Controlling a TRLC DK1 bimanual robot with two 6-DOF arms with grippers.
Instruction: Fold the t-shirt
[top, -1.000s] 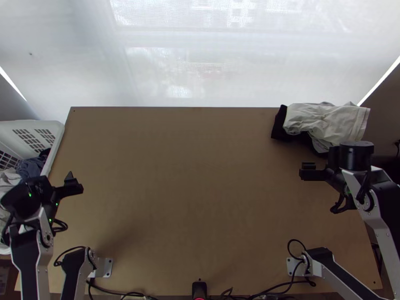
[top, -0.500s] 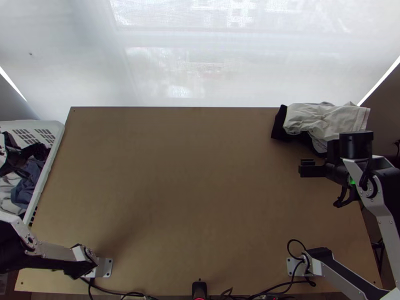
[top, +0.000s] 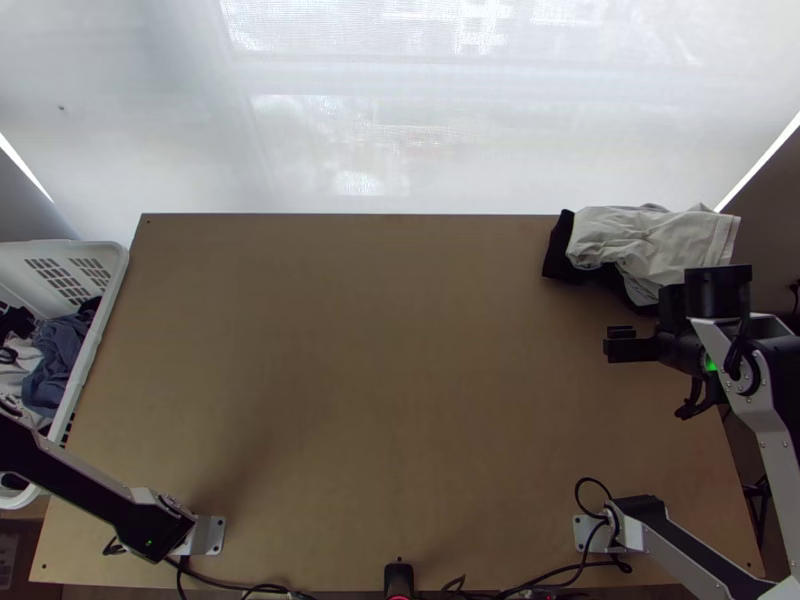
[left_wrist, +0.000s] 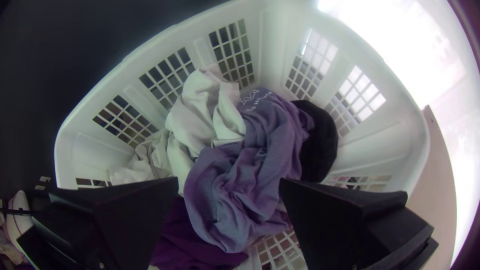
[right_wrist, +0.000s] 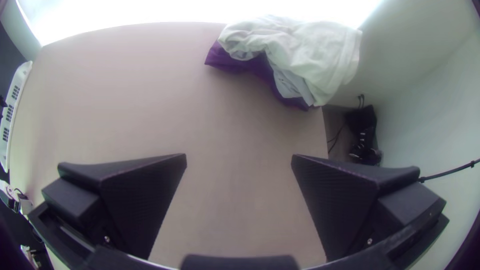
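Observation:
At the left edge of the top view, part of my left gripper is over the basket. In its wrist view the left gripper stands open above bunched clothes, with nothing between its fingertips. A blue-grey cloth with a small print lies crumpled there, beside a whitish cloth, a black one and a dark purple one. Which of them is the t-shirt I cannot tell. My right gripper is above the table's right side; in its wrist view the right gripper is open and holds nothing.
The white basket stands against the table's left edge. A pile of cloth, whitish over dark, lies at the table's back right corner. Cables run along the near edge of the table.
From the table's left edge my left arm has swung outward, and its gripper is now over the basket. The right gripper has shifted only slightly. The clothes at the back right lie as before.

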